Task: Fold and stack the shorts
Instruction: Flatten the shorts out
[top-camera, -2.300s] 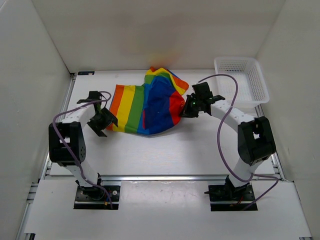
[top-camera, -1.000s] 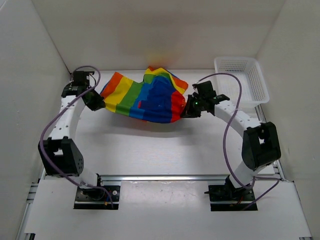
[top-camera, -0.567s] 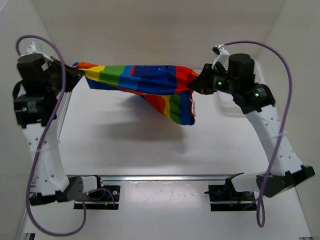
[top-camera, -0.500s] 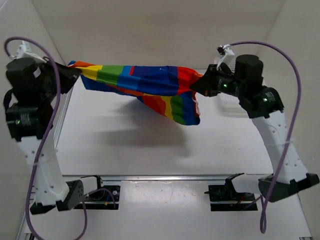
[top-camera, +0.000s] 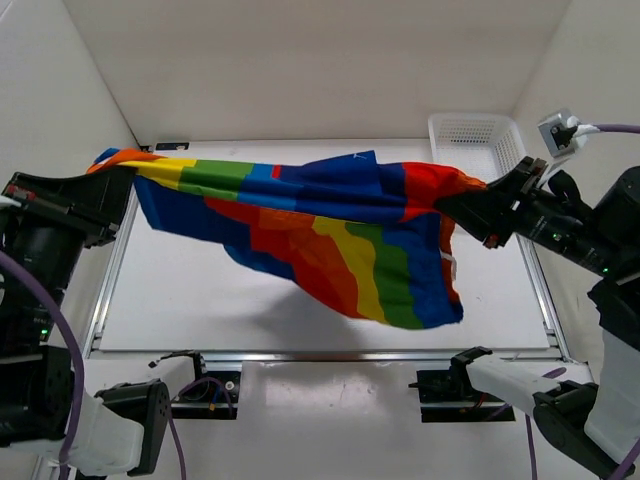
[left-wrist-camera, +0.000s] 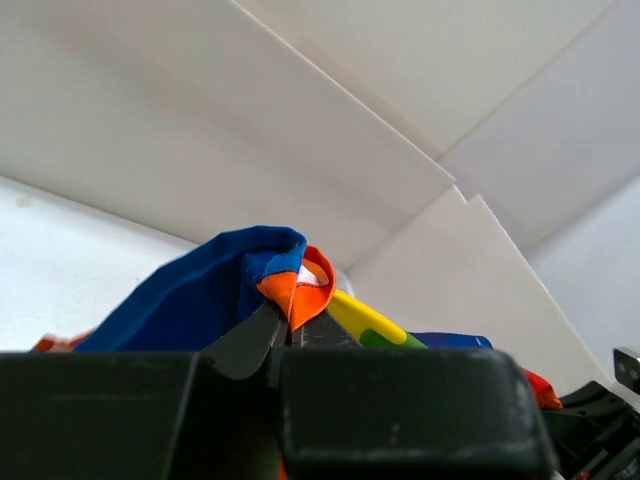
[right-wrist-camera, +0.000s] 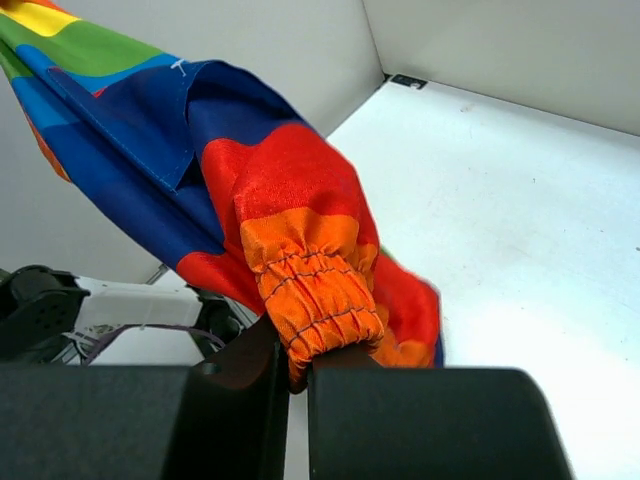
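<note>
Raised higher than before: shorts (top-camera: 330, 230), stretched between left gripper (top-camera: 122, 174), clamped on an orange corner, and right gripper (top-camera: 462, 207), clamped on orange elastic, sagging below both.

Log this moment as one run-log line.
left fingers: shut on orange corner of shorts | right fingers: shut on gathered orange edge | shorts: stretched airborne over table | white mesh basket: far right

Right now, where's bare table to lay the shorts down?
The shorts hang above the table, pinched by left end effector and right end effector. Bare: near-left patch between left rail and hanging cloth; far strip along the back wall. Crowded: far-right corner, white basket. Under the cloth: hidden.
</note>
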